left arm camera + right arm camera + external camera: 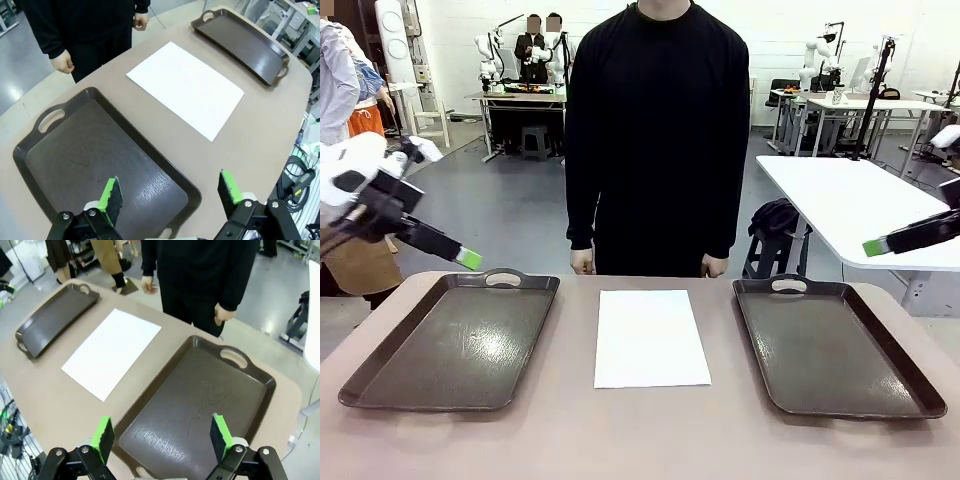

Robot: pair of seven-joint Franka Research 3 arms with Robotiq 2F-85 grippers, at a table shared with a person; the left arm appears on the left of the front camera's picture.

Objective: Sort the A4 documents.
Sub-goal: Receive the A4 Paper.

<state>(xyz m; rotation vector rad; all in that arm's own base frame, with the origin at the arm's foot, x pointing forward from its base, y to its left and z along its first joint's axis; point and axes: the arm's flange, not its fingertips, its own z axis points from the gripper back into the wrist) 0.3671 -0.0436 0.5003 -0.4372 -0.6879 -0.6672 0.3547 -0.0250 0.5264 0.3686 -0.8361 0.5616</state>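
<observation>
We look into a large workroom with a smooth grey floor [510, 200] that shines back the light, and a white wall [450, 40] at its far end. Nearest us runs a beige tabletop [640, 440]. On the right stands a long white table [840, 200] with a black bundle [775, 218] beside it. Farther back we see more white tables [855, 103] and, at the left, a workbench [520, 97] with a grey stool [533, 140] under it.

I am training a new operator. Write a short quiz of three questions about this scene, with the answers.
1. Choose: the white sheet lies A) between the left tray and the right tray, B) inside a tray, C) in the person's grasp.
2. True or false: the robot's left hand holds the sheet.
3. Fill in: the robot's right hand is ____.
Key: 1 A; 2 false; 3 open.
</observation>
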